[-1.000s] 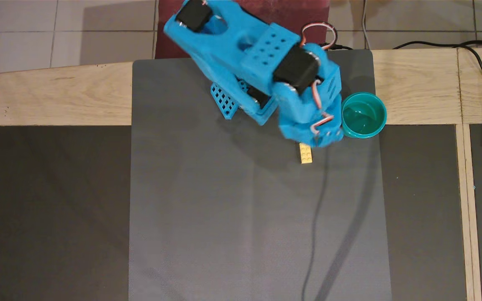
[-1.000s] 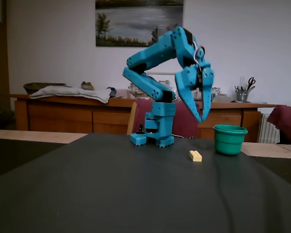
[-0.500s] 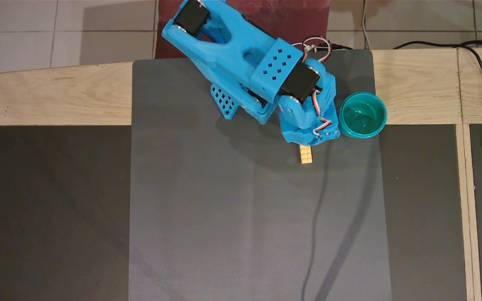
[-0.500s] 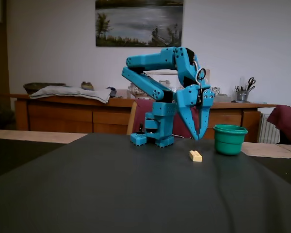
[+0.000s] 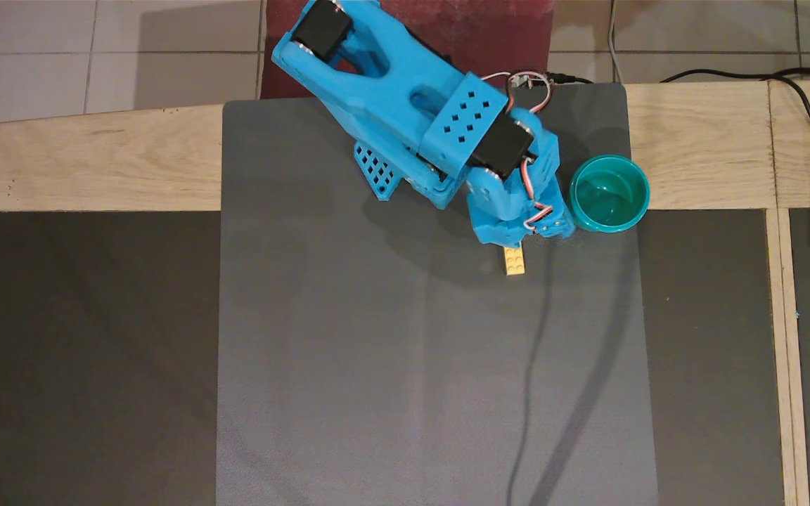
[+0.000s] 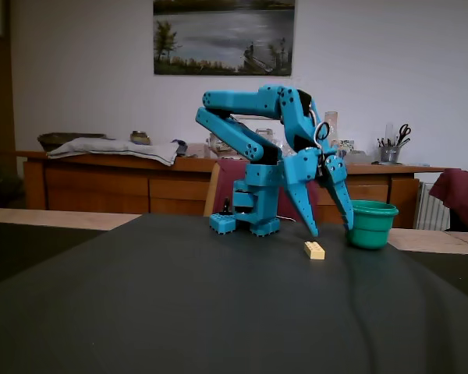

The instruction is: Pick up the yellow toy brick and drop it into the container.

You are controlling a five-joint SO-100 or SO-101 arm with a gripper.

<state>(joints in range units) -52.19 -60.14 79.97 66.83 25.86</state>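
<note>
Nearest in the fixed view lies the dark grey mat [image 6: 179, 312] that covers the tabletop [image 5: 81, 161]. On it, lying flat with its studs up, sits the yellow toy brick [image 6: 314, 250], and in the overhead view the brick [image 5: 515, 261] has not shifted since the earlier pictures; its far end is now partly covered by the blue arm above it. Just behind and above the brick hangs the tool [image 6: 331, 231], its two fingers pointing down and spread wide apart, clearly open; the left fingertip [image 6: 313, 231] sits low behind the brick and the right one is near the wall of the container [image 6: 370, 224]. Half a second ago the fingers stood almost together, and a second ago the tool was much higher over the mat, so it has come down and opened. In the overhead view the tool [image 5: 521, 239] is mostly hidden under its own wrist, so whether a finger touches the brick cannot be told. The teal container [image 5: 610, 193] stands upright at the right edge of the mat, just beside the wrist, in the same place as before. Farther back the arm's base [image 6: 253, 204] stands on the mat, with a wooden sideboard [image 6: 101, 183] and a painting [image 6: 224, 37] behind.
</note>
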